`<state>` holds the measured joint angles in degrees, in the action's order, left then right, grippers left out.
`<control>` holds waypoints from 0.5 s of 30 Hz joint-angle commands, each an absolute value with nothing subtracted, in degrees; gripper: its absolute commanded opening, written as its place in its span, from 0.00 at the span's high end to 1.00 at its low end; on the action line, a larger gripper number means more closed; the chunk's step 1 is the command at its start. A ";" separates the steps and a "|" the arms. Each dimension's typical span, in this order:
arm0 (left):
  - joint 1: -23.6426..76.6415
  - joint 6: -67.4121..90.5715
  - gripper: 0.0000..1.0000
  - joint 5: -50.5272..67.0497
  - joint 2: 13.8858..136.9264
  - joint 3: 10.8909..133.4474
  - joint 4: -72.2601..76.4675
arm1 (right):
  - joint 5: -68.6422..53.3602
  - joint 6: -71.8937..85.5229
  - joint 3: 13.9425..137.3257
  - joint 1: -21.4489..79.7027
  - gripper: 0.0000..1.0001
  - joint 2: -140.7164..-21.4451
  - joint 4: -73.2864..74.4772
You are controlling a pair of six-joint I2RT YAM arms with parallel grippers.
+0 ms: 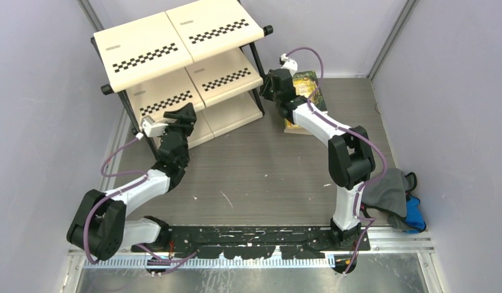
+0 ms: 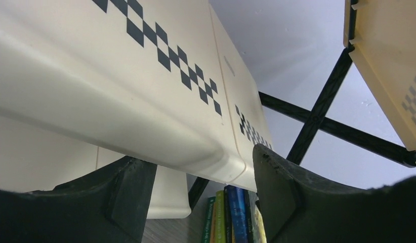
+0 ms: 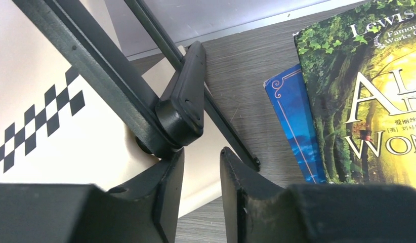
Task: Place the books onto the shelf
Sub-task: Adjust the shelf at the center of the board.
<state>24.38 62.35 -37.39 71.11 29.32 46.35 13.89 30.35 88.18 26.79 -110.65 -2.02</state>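
1. Progress check: nothing shelved that I can see. From above, every open stretch of the shelf point(image 1: 175, 43) shows only cream panel. The parts tucked under the upper tiers are hidden.
2. The books point(image 1: 309, 85) lie in one flat stack on the desk point(image 1: 261, 177), just right of the shelf and partly under the right arm point(image 1: 325, 125).
3. Right arm: jaws narrow, a slim gap with nothing in it. They nose at the shelf's black leg with the stack just beside them, and there is no grip on any book.
4. Left arm point(image 1: 148, 183): jaws wide and empty, poking in at the shelf's lower left front.
5. My read: the whole job is left. Each book has to come off the stack and onto a tier.
6. Count time. Shelf: one, with three tiers. The top two tiers are two panels across, and the bottom one is only partly in view.
7. Books: the right wrist view gives two covers, a green-gold one point(image 3: 368, 101) lying on a blue one point(image 3: 294, 121).
8. The left wrist view catches spines point(image 2: 231, 217) edge-on between the jaws, likely the same stack. Green, lime and blue are among them, about five in all. The end ones are cut off, so there is no firm total.
9. Arms: two. Cloth point(image 1: 389, 189): one bundle at the desk's right edge, well apart from the stack.
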 commanded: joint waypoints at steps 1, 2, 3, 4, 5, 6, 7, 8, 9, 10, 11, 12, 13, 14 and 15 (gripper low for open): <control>24.66 57.94 0.30 -37.88 68.59 31.09 46.77 | 13.98 30.43 88.42 26.57 0.57 -107.21 -5.65; 24.63 57.46 0.30 -37.81 68.22 31.25 46.69 | 14.12 30.46 87.75 26.50 0.53 -106.63 -5.55; 24.66 57.09 0.30 -37.80 67.91 31.27 46.61 | 14.16 30.33 87.08 26.47 0.49 -106.06 -5.49; 24.66 56.71 0.30 -37.65 67.54 31.27 46.32 | 14.50 30.30 86.37 26.40 0.45 -105.47 -5.41; 24.62 56.29 0.30 -37.51 67.04 31.29 45.96 | 14.83 30.32 85.43 26.36 0.42 -104.75 -5.37; 24.62 55.83 0.30 -37.34 66.67 31.30 45.33 | 15.11 30.32 84.50 26.29 0.38 -103.90 -5.36; 24.63 55.52 0.30 -37.09 66.25 31.38 44.62 | 15.57 30.32 83.41 26.21 0.34 -103.07 -5.41; 24.60 55.16 0.30 -36.78 65.76 31.49 43.95 | 15.90 30.40 82.33 26.11 0.32 -102.23 -5.42; 24.67 54.76 0.30 -36.41 65.40 31.63 43.34 | 16.31 30.41 81.36 26.08 0.31 -101.32 -5.45; 24.63 54.37 0.30 -35.99 65.09 31.78 42.77 | 16.64 30.41 80.30 26.03 0.30 -100.41 -5.45; 24.69 53.87 0.30 -35.58 64.96 31.99 42.34 | 17.01 30.49 79.40 26.02 0.29 -99.57 -5.49; 24.71 53.42 0.30 -35.14 64.80 32.13 42.02 | 17.25 30.50 78.49 26.02 0.28 -98.66 -5.53; 24.70 52.94 0.30 -34.59 64.59 32.34 41.68 | 17.39 30.50 77.77 25.96 0.28 -97.88 -5.56; 24.70 52.53 0.30 -34.14 64.41 32.49 41.33 | 17.57 30.50 77.07 25.91 0.28 -97.07 -5.47; 24.65 52.10 0.30 -33.58 64.25 32.70 40.93 | 17.81 30.50 76.52 25.90 0.27 -96.37 -5.20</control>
<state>24.49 55.99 -35.38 66.57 29.45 40.21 15.77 30.35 77.97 25.87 -102.52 -2.59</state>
